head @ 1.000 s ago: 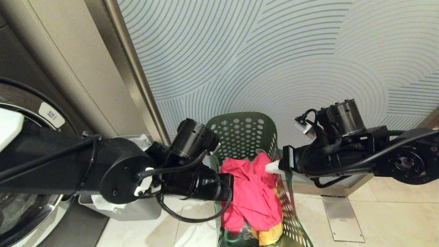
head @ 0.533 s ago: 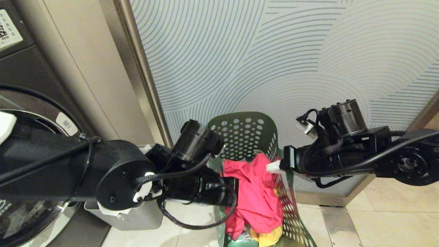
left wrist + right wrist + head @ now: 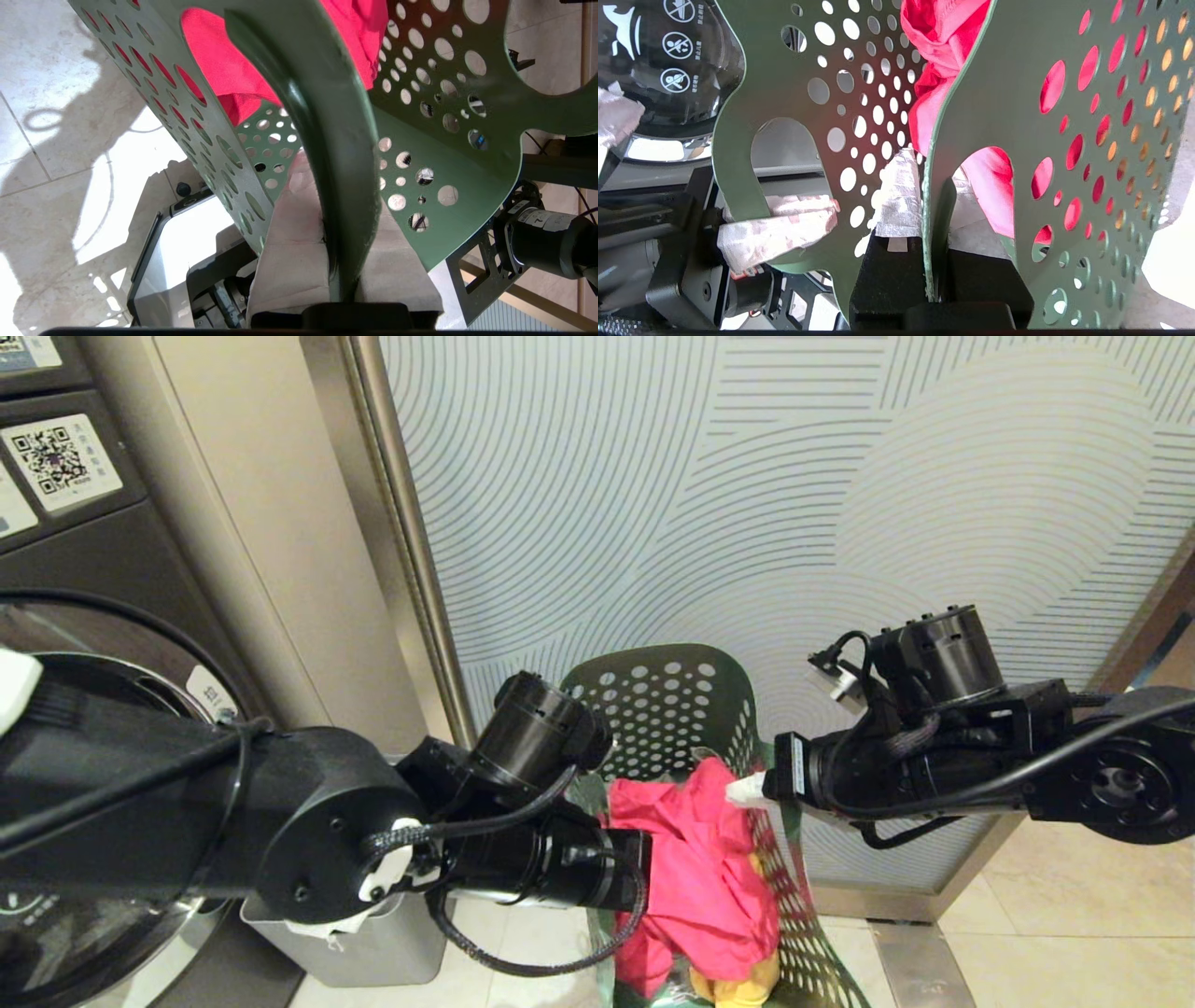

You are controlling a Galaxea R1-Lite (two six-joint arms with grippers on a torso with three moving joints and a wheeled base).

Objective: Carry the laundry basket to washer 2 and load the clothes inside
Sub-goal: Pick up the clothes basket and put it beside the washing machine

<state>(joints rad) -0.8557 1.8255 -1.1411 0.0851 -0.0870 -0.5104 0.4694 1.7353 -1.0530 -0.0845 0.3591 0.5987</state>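
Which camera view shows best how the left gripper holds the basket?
The left wrist view: the left gripper has its fingers shut on the basket rim, one on each side. The head view hides that grip behind the arm. The right wrist view shows it only partly, through the far handle slot.

Head camera: sits above my arms, faces forward and down; patterned wall (image 3: 794, 504) ahead, washer front (image 3: 84, 616) at far left. Left wrist camera: hard against the laundry basket (image 3: 327, 140) rim, looking along it toward floor tiles (image 3: 56, 116). Right wrist camera: equally close on the opposite rim (image 3: 985, 116), facing across. All three share the basket and pink garment (image 3: 700, 868).
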